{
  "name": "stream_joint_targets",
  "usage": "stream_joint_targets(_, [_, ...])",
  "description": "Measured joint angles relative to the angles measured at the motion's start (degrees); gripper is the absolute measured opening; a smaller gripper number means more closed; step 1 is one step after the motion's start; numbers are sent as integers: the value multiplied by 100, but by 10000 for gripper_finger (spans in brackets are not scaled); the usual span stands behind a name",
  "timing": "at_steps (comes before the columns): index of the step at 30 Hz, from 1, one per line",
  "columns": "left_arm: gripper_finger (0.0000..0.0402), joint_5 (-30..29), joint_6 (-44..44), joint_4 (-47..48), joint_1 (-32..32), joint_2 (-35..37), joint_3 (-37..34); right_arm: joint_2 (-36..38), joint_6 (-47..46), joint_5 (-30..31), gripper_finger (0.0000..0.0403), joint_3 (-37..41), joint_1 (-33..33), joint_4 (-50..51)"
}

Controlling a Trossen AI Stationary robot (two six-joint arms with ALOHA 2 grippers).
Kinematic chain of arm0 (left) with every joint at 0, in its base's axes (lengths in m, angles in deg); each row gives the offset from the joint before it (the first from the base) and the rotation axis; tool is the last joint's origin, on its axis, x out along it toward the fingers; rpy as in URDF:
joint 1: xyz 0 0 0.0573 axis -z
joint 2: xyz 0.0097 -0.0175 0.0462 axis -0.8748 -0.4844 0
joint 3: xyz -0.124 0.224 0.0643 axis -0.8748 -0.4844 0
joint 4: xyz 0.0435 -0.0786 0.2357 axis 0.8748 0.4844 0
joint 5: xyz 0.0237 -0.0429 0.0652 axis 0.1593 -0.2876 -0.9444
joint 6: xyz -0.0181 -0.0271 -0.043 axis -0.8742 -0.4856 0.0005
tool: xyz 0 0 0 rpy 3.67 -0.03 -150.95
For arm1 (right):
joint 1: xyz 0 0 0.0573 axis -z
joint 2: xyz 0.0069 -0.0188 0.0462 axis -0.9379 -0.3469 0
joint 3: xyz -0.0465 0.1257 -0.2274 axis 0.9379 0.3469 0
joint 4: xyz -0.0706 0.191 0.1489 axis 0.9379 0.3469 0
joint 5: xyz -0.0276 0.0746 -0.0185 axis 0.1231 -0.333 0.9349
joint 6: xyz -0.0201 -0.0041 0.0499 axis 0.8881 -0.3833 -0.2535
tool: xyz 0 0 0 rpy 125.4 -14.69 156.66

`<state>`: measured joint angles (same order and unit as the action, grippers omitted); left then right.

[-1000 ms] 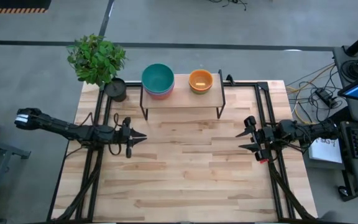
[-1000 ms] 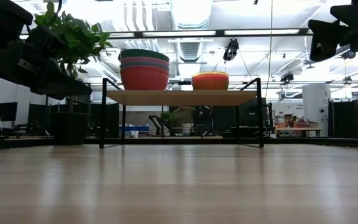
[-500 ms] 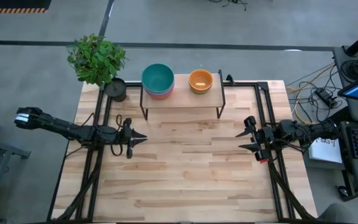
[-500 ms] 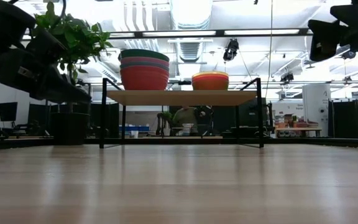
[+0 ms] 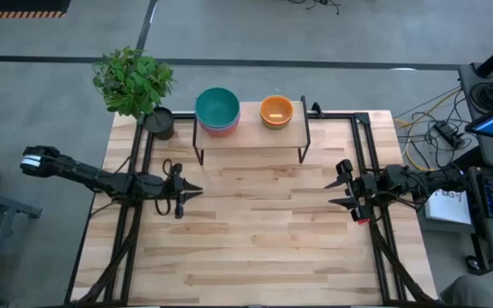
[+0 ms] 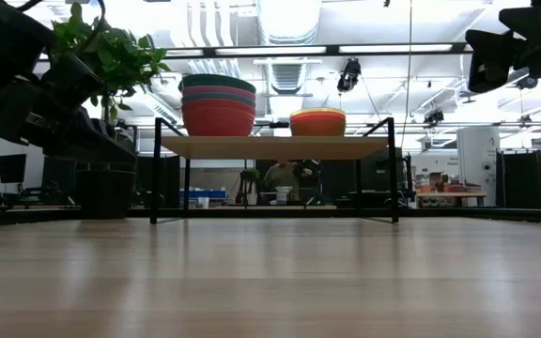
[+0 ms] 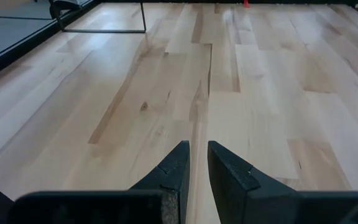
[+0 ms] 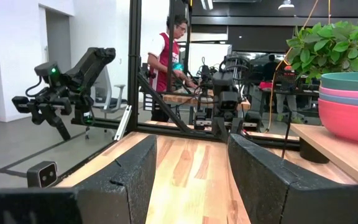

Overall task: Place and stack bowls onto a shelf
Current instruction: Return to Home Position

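Bowls [image 5: 217, 108] sit stacked on shelf [image 5: 251, 137]; work looks finished
Left gripper [image 5: 197, 190], all but closed and empty, has eased down; right gripper [image 5: 330, 193] gapes empty

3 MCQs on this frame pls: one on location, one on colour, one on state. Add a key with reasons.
1. Where does the plant pot stand?
A. on the shelf
B. midway between the two arms
C. on the table, off the shelf's left end as the high view shows it

2. What colour is the top bowl of the larger stack?
A. teal
B. red
C. purple

3. The right end effector is:
A. shut on a bowl
B. open, holding nothing
C. resting on the shelf

Key:
1 C: the high view shows the pot on the table, just outside the shelf's left legs.
2 A: teal shows uppermost in both the high and low views.
3 B: the right wrist view shows its fingers wide apart with only table between them.
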<state>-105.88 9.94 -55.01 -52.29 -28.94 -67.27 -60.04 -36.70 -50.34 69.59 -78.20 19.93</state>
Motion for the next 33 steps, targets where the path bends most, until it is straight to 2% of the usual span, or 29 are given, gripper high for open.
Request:
stream_joint_targets(13, [40,-13,11,-1,0,-249,0,0,-1,-1,187,0,2,-1])
stream_joint_targets(21, [40,-152,396,163,2,-338,0,0,0,0,187,0,2,0])
stream_joint_targets(33, [40,-152,303,225,1,194,0,-2,0,0,187,0,1,0])
